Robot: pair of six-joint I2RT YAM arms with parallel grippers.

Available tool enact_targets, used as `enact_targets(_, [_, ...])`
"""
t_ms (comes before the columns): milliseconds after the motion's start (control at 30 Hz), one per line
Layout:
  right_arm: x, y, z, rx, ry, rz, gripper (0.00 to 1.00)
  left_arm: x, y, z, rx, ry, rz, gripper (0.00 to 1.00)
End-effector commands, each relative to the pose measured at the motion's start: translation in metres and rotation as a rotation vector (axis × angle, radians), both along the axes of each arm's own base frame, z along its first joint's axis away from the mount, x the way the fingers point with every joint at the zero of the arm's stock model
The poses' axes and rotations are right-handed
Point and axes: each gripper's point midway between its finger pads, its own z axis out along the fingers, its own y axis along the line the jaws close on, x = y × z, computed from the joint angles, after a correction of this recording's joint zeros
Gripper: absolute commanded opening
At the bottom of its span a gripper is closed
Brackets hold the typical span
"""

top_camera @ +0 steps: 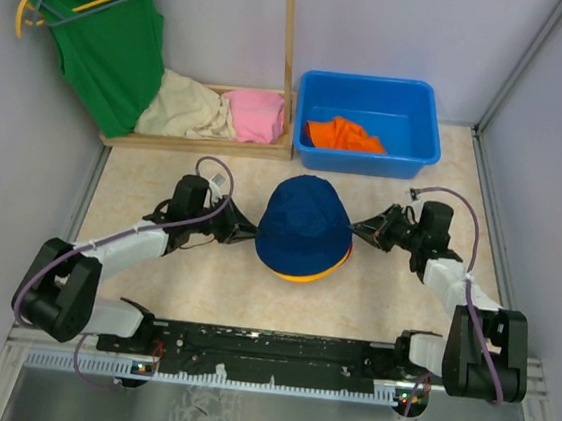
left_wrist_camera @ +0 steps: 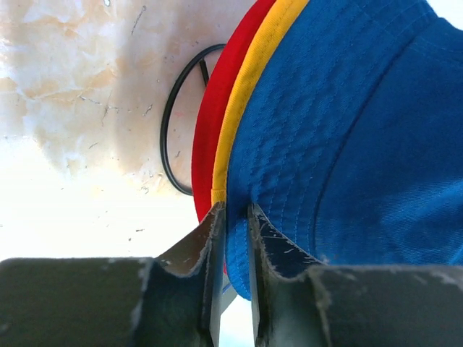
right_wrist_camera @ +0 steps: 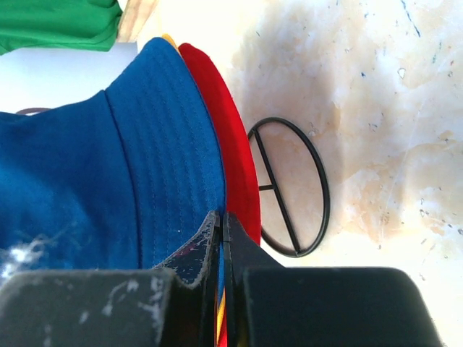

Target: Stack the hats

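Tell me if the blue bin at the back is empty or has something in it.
Not empty: a crumpled orange hat lies inside the blue bin, with bare blue floor showing beside it.

You get soft, even overhead light in the top view, with only faint shadow under the navy blue cloth bucket hat (top_camera: 305, 223). Both wrist views burn the beige marbled tabletop (left_wrist_camera: 72, 210) to white glare near the lens, and the closest foreground looks soft.

hat stack (top_camera: 304, 228): centre of table (top_camera: 203, 283) | bin (top_camera: 411, 124): behind it | loose hat (top_camera: 342, 135): in bin | rack (top_camera: 289, 61): back left
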Motion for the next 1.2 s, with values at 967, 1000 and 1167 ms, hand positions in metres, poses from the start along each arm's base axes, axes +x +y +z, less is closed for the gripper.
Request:
enact_targets(967, [0.06, -0.032, 0.095, -0.315, -0.241, -0.128, 0.65, 0.036, 0.074, 0.062, 0.291, -0.179, 0.17, 0.65])
enact_targets(1000, [0.068, -0.033, 0.1, -0.342, -0.254, -0.133, 0.66, 0.039, 0.074, 0.065, 0.303, -0.191, 0.158, 0.65])
enact_targets(1167, [0.12, -0.035, 0.108, -0.421, -0.262, -0.174, 0.5, 0.05, 0.068, 0.08, 0.318, -0.234, 0.096, 0.65])
